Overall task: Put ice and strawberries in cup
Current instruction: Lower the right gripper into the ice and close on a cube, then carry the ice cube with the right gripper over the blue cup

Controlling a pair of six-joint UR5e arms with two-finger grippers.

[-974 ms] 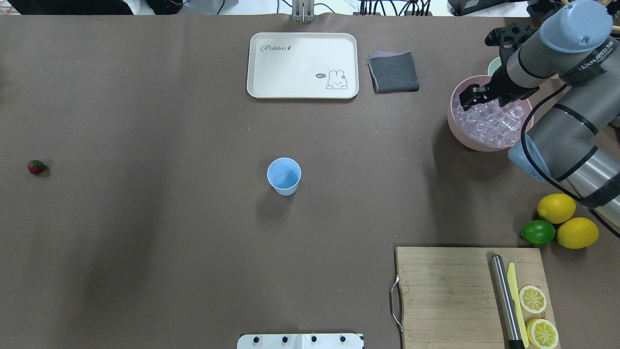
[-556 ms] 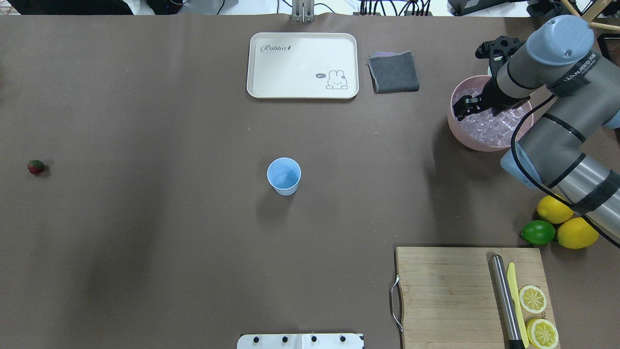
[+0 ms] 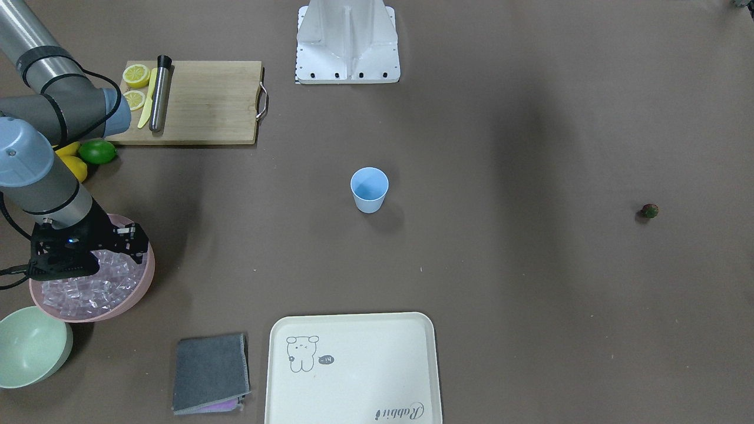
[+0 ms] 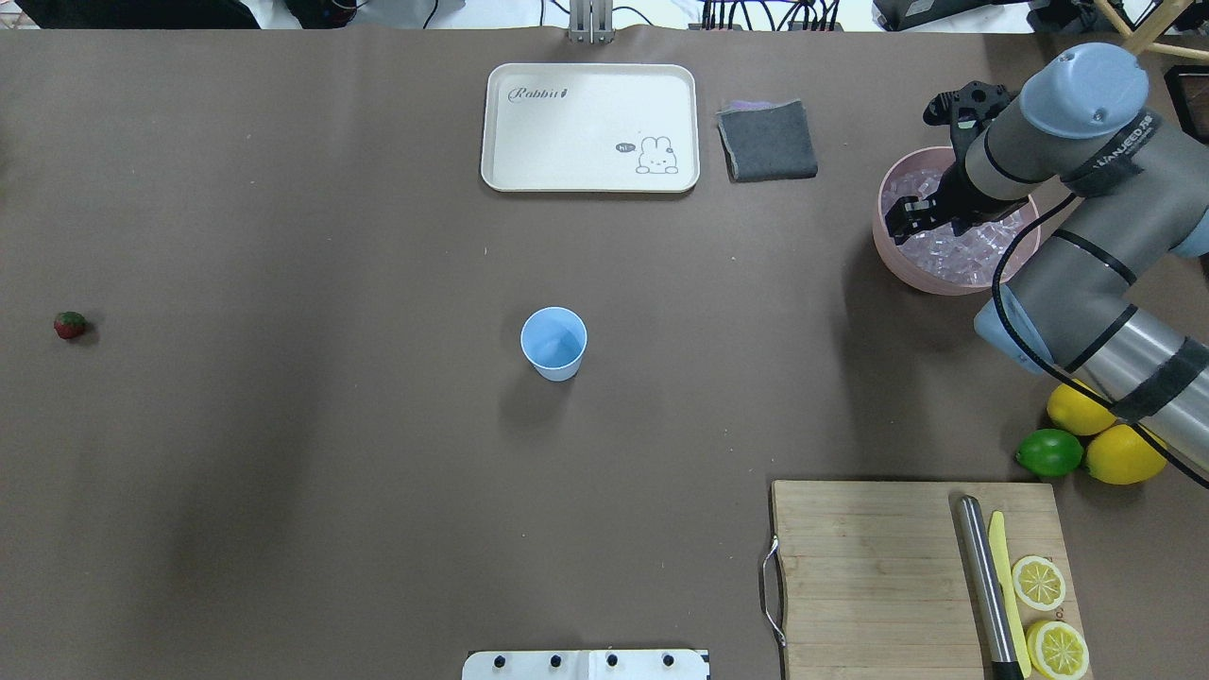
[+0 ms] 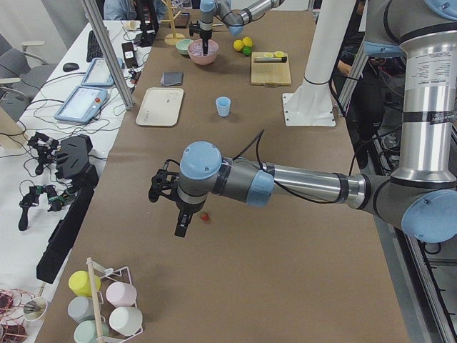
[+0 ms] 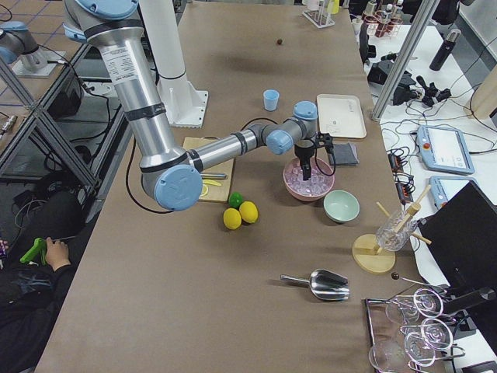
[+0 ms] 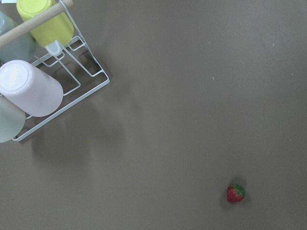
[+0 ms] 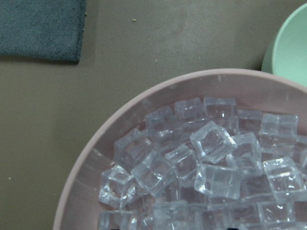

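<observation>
Though right fingers (image 4: 904,214) shifted across ice (image 4: 956,251), still apart | left fingers (image 5: 181,223): cannot tell

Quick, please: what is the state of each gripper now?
Left gripper: cannot be told; seen only in the side view.
Right gripper: appears open, above the ice, holding nothing.

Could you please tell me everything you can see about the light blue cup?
The cup is a small light blue tumbler, plastic by its look, tapering toward its base, with no handle. It stands upright near the middle of the brown table, mouth up, and the overhead view shows nothing inside it. It stands alone: only the table touches it.
</observation>
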